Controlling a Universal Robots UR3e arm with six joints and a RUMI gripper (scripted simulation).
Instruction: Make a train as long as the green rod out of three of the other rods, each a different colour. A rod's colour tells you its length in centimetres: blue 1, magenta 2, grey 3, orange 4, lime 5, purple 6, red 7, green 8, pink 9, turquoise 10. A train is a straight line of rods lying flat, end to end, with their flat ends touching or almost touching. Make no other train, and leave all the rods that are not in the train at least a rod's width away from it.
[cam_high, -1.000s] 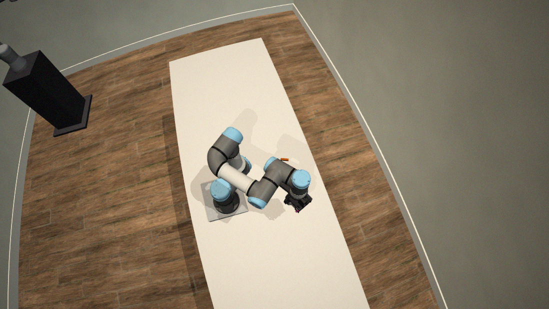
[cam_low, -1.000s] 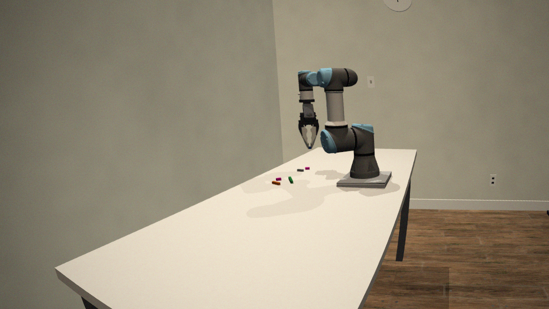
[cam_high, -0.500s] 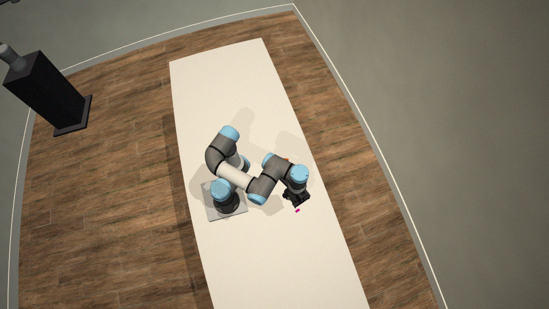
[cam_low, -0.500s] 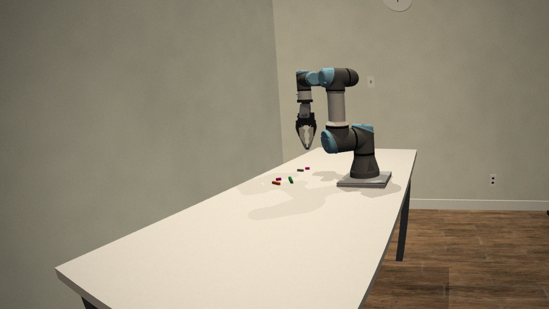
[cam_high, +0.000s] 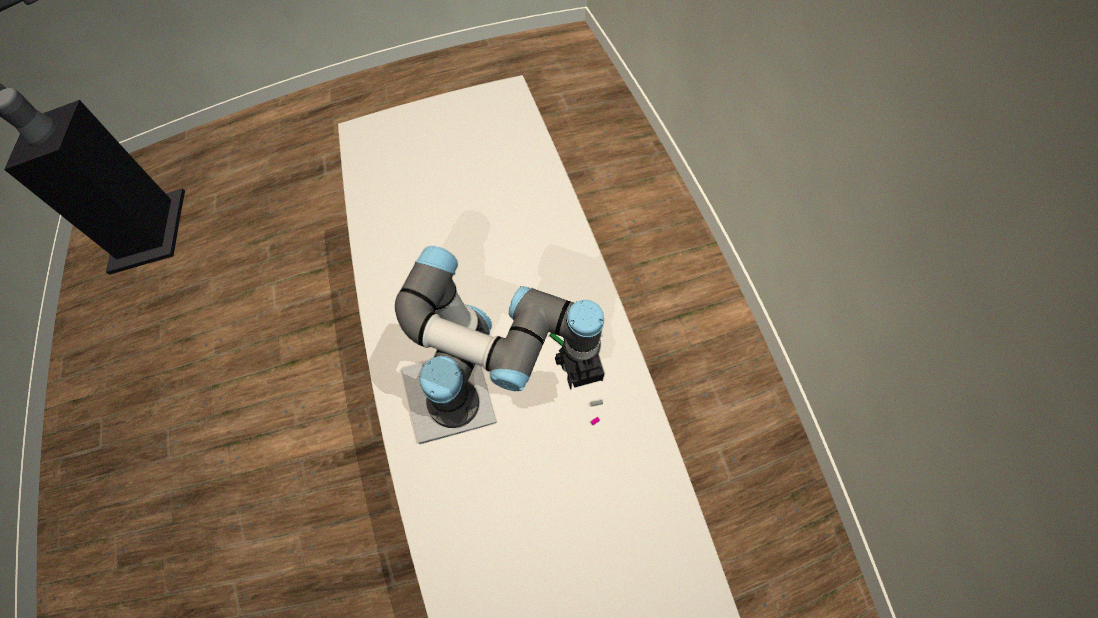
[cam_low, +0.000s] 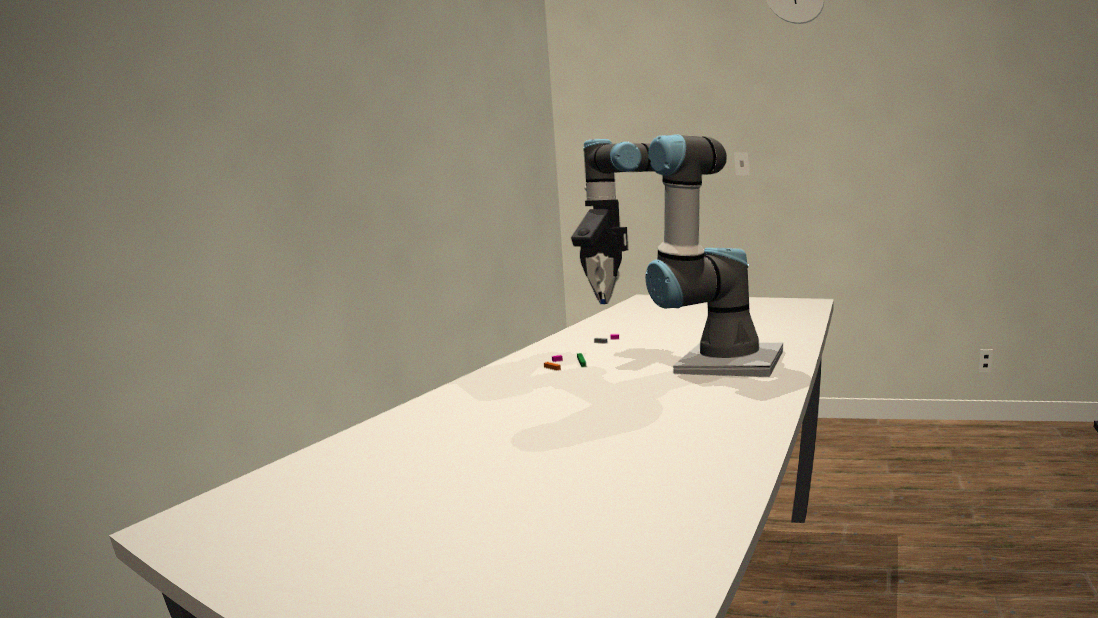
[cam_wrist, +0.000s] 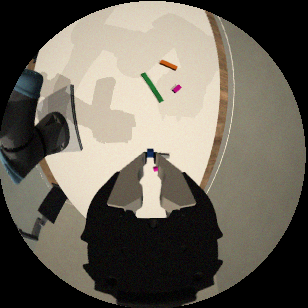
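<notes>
1 blue rod (cam_low: 603, 300) (cam_wrist: 150, 153) clamped in gripper (cam_high: 572, 383) (cam_low: 603, 298) (cam_wrist: 150, 152), above table (cam_high: 537, 506) (cam_low: 476, 491) (cam_wrist: 185, 135).
Probably light, stiff, slightly slippery; tiny grip area. Pinch 2 opposite long sides, keep end faces free.

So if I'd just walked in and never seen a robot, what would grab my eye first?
Probably the big jointed arm with light-blue caps, standing on the long pale table. Next, the green rod and the orange rod, lying near each other on that table. Look closer and there's a tiny blue rod pinched in the gripper.
</notes>
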